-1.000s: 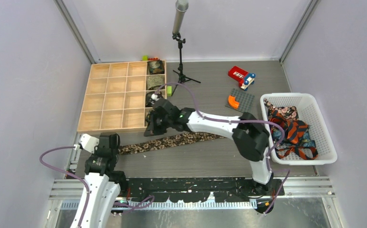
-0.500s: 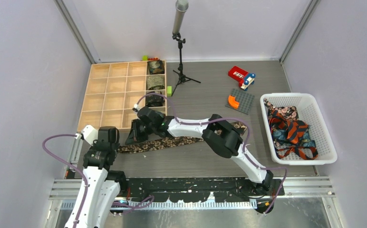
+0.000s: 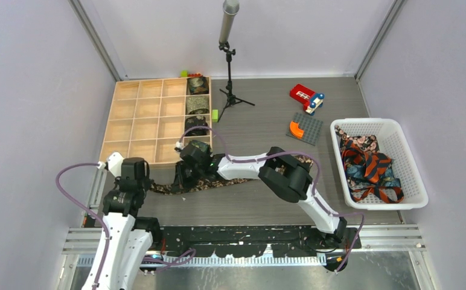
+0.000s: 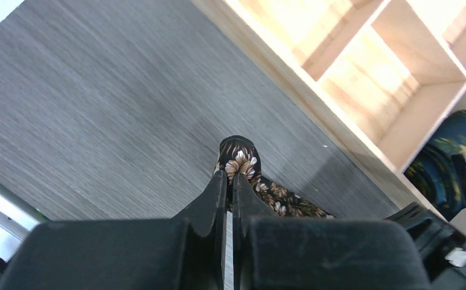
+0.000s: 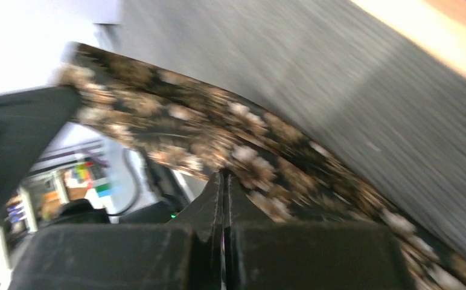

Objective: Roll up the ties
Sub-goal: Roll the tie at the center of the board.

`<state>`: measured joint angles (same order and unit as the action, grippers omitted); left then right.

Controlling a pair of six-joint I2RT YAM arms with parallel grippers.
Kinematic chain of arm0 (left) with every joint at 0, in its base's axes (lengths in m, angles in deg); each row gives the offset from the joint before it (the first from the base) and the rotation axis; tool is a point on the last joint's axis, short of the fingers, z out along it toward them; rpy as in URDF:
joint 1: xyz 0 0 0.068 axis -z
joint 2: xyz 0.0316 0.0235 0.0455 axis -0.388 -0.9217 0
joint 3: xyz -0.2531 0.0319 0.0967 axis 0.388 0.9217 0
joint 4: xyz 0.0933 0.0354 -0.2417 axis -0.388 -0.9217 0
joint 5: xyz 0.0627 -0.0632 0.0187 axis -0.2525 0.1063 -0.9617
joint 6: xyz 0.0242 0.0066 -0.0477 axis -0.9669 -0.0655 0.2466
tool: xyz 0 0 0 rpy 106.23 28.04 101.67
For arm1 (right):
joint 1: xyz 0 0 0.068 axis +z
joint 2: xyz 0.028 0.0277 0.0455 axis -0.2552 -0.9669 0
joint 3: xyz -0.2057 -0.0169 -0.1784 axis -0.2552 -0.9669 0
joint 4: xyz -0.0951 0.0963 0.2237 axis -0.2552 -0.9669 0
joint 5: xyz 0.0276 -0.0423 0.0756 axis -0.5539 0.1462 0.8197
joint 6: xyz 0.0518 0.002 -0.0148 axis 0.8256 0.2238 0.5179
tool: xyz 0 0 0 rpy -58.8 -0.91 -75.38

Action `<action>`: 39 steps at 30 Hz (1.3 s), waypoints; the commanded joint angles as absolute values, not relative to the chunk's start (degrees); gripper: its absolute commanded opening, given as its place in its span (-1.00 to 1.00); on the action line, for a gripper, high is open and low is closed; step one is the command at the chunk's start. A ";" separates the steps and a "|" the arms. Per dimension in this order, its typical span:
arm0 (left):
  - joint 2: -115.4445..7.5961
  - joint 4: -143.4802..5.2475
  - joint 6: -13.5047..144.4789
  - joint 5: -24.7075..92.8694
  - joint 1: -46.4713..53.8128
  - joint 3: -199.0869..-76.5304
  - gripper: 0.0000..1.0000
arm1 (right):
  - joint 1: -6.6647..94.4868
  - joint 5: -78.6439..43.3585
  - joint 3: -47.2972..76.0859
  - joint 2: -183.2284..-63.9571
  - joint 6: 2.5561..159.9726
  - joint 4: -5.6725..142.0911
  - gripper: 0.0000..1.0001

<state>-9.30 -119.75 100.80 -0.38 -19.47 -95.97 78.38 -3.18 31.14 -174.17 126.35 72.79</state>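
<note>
A long dark floral brown-tan tie (image 3: 230, 178) lies flat on the table, running from lower left towards the right arm's elbow. My left gripper (image 3: 146, 186) is shut on its narrow left end (image 4: 238, 158), which curls up at the fingertips (image 4: 229, 176). My right gripper (image 3: 182, 179) is shut on the same tie (image 5: 261, 163) a short way to the right, with the fabric draped over the fingertips (image 5: 223, 176). Four rolled ties (image 3: 197, 106) fill cells in the right column of the wooden organizer (image 3: 140, 124). More ties (image 3: 370, 166) are piled in the basket.
The organizer's near edge (image 4: 339, 130) is close behind both grippers. A white basket (image 3: 413, 163) stands at the right. A microphone stand (image 3: 229, 66), a red toy (image 3: 306, 96), a grey plate with an orange piece (image 3: 305, 128) and a green block (image 3: 215, 113) are at the back.
My right gripper moved slightly left and down onto the tie, close by my left gripper. My left gripper shifted slightly at the tie's end.
</note>
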 commanded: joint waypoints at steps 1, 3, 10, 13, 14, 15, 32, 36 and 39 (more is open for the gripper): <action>-11.15 -115.99 93.32 4.50 -19.74 -101.81 -1.00 | 77.83 -13.73 27.66 -162.09 118.64 61.81 -0.99; -13.15 -114.96 92.06 7.95 -19.67 -102.27 -1.00 | 76.92 -17.17 24.16 -157.86 118.39 60.11 -0.99; -19.85 -113.61 92.98 16.59 -17.14 -101.92 -1.00 | 71.75 -22.63 13.63 -145.26 119.54 56.11 -0.99; -20.22 -113.53 93.19 15.43 -13.25 -102.57 -1.00 | 70.86 -23.70 10.30 -141.62 119.25 55.00 -0.99; -20.32 -113.64 93.30 15.18 -11.93 -102.75 -1.00 | 70.69 -24.09 9.65 -141.00 119.27 54.46 -0.99; -20.54 -113.89 93.79 14.67 -10.34 -102.81 -1.00 | 70.53 -24.51 8.99 -140.43 119.34 53.99 -1.00; -25.62 -100.82 107.70 12.75 1.63 -93.65 -1.00 | 69.97 -28.92 5.94 -135.28 119.89 50.16 -0.99; -27.58 -96.44 106.03 14.63 2.47 -92.67 -1.00 | 69.97 -29.15 5.27 -134.69 120.02 50.27 -0.99; -28.38 -95.23 104.79 15.82 3.16 -92.80 -0.91 | 70.04 -27.94 4.49 -134.39 120.22 52.24 -1.00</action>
